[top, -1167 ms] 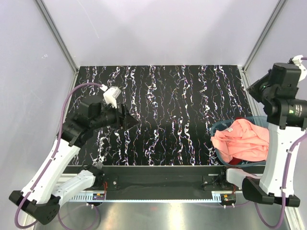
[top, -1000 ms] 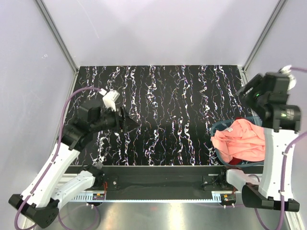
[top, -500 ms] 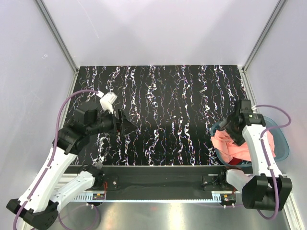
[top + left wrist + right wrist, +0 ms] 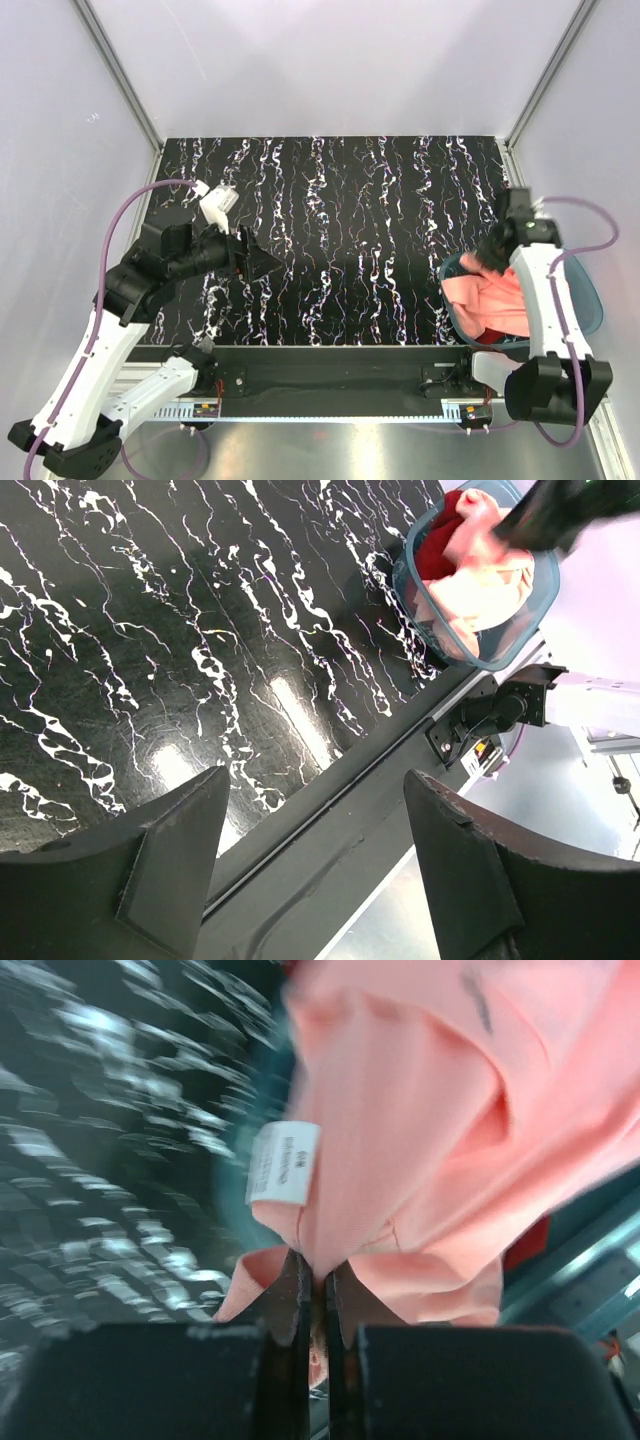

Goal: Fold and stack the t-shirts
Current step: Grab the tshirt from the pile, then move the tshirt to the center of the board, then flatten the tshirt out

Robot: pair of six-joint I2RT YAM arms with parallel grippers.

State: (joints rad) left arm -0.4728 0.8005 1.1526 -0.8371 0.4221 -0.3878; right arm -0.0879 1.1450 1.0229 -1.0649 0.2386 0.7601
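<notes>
A salmon-pink t-shirt [image 4: 498, 303] lies bunched in the blue basin [image 4: 588, 303] at the table's right front. A dark red t-shirt [image 4: 442, 548] shows beneath it. My right gripper [image 4: 492, 258] is shut on a fold of the pink t-shirt [image 4: 420, 1130], close to its white label [image 4: 283, 1163], and the cloth hangs away from the fingertips [image 4: 298, 1285]. My left gripper [image 4: 262, 261] hovers open over the left half of the table, nothing between its fingers [image 4: 180, 840].
The black marbled table [image 4: 340, 220] stretches between the two arms. Its near edge carries a dark rail [image 4: 330, 820]. Pale walls and metal frame posts [image 4: 120, 70] close in the back and sides.
The right arm swung down from above the basin and its gripper closed on the pink t-shirt. The left gripper stayed open, drifting slightly.
</notes>
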